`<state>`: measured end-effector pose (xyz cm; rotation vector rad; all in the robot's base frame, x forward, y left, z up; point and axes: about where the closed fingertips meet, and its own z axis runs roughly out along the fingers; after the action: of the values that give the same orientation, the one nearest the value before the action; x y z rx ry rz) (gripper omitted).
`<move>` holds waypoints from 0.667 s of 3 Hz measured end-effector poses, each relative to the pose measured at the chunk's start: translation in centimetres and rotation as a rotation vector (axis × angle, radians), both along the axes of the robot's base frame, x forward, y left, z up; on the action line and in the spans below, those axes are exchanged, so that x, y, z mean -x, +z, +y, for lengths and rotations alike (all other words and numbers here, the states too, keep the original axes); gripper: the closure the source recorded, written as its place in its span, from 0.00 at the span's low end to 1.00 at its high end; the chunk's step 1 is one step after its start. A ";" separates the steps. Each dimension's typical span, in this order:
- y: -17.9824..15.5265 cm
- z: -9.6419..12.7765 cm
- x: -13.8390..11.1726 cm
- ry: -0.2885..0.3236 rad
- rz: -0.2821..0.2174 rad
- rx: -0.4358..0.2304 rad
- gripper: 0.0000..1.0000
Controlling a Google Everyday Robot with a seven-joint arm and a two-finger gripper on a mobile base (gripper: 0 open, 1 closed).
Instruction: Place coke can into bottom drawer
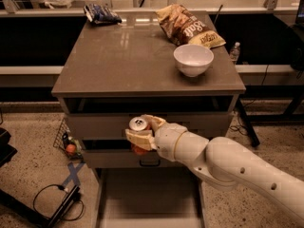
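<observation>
Coke can (138,124): upright, silver top showing, clamped in the gripper (142,133) with a tan finger (138,138) across its front. It hangs before the upper drawer fronts (104,125), above the pulled-out bottom drawer (142,201).

On the cabinet top (123,56): white bowl (193,59), brown chip bag (188,27) with unreadable lettering, blue packet (101,13).

Can's label is hidden.

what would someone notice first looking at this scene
The eye goes first to the big white arm reaching in from the lower right, its claw clamped on the coke can in front of the cabinet's upper drawers. Below it, the bottom drawer stands pulled out. On the cabinet top, a white bowl and a brown chip bag sit toward the right.
</observation>
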<state>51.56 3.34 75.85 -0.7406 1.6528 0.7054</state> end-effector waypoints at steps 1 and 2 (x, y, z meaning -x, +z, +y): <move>-3.9 1.0 -0.1 0.093 -0.013 0.015 1.00; -10.5 1.0 -0.4 0.227 -0.054 0.027 1.00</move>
<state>51.93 4.34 65.34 -0.9688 1.5463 0.8172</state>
